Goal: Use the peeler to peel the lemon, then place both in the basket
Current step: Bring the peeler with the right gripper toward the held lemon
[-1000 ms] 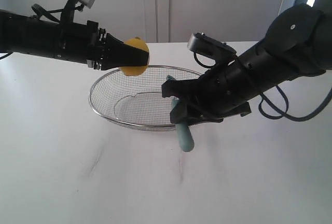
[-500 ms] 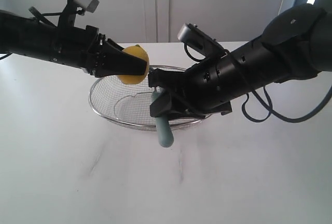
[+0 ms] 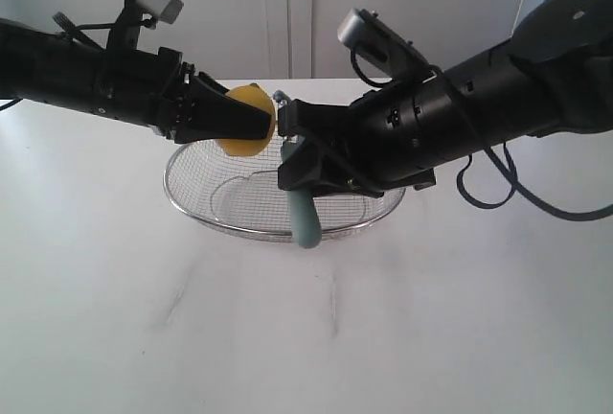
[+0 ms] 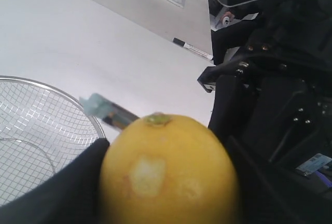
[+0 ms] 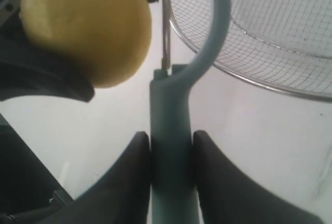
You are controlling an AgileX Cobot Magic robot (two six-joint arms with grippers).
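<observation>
Exterior view: the left claw (image 3: 254, 126) clamps the lemon (image 3: 247, 100) above the basket's (image 3: 201, 194) far rim, and the right claw (image 3: 305, 176) clamps the peeler (image 3: 306, 224) beside it. Left wrist view: only small pale scrapes (image 4: 148, 175) mark the skin. Right wrist view: the blade (image 5: 164, 27) sits just beside the fruit; peeling seems barely begun, and basketing remains.

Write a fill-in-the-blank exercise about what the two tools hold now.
1. The left tool is shut on the small oval lemon, whose skin is ____.
2. The right tool grips the slim pale teal peeler by its ____.
3. The shallow silver wire-mesh basket contains ____.
Missing words: yellow; handle; nothing.
</observation>
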